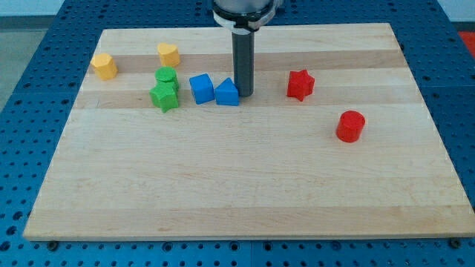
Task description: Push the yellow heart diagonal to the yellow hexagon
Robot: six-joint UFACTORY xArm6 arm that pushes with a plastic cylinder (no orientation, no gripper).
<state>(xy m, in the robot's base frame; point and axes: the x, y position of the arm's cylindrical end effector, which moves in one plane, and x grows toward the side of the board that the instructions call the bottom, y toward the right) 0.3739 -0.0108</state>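
Observation:
The yellow heart [169, 53] lies near the board's top left. The yellow hexagon [105, 66] lies to its left and slightly lower, near the board's left edge. The dark rod comes down from the view's top centre. My tip [244, 97] rests on the board right beside the blue triangle [228, 93], on its right side. The tip is well to the right of and below the yellow heart.
A blue cube [201, 88] sits left of the blue triangle. A green cylinder [166, 76] and a green star [164, 96] sit together left of that. A red star [300, 84] and a red cylinder [350, 126] lie at the right on the wooden board [245, 185].

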